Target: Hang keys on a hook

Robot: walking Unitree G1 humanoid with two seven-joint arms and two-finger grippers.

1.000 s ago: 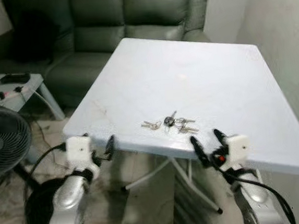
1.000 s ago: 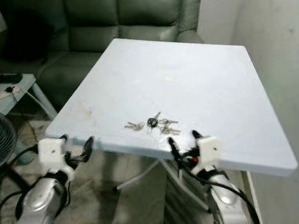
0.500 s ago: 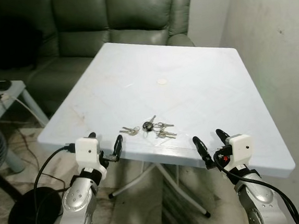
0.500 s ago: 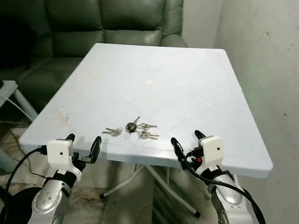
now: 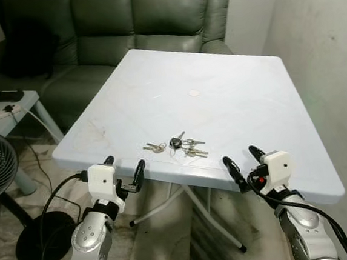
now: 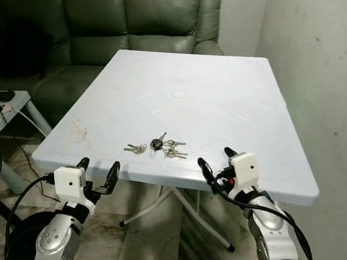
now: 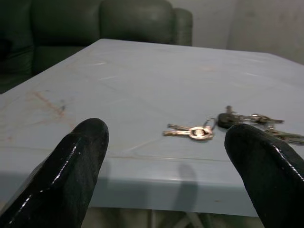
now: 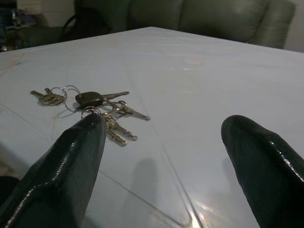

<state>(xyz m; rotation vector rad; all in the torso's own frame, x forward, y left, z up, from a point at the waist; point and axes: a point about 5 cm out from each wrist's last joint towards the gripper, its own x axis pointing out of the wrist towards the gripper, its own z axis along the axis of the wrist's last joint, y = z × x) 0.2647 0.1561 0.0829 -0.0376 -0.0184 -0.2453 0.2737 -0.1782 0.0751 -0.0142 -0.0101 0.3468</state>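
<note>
Two spread tools, my left tool [image 5: 124, 174] and right tool [image 5: 242, 165], flank keys [image 5: 176, 145] at twelve o'clock on the worktop [image 5: 232, 106]; light, loose, jangly, likely best pinched at the ring.

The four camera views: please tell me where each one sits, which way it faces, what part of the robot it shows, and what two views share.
Left eye view: on the head, facing forward and down at the white square plastic table; shows the left gripper and right gripper, both open.
Right eye view: beside it, same scene and arms.
Left wrist view: on the left wrist, level with the table edge, framed by its black fingers.
Right wrist view: likewise, right wrist.
Shared: the bunch of metal keys.
</note>
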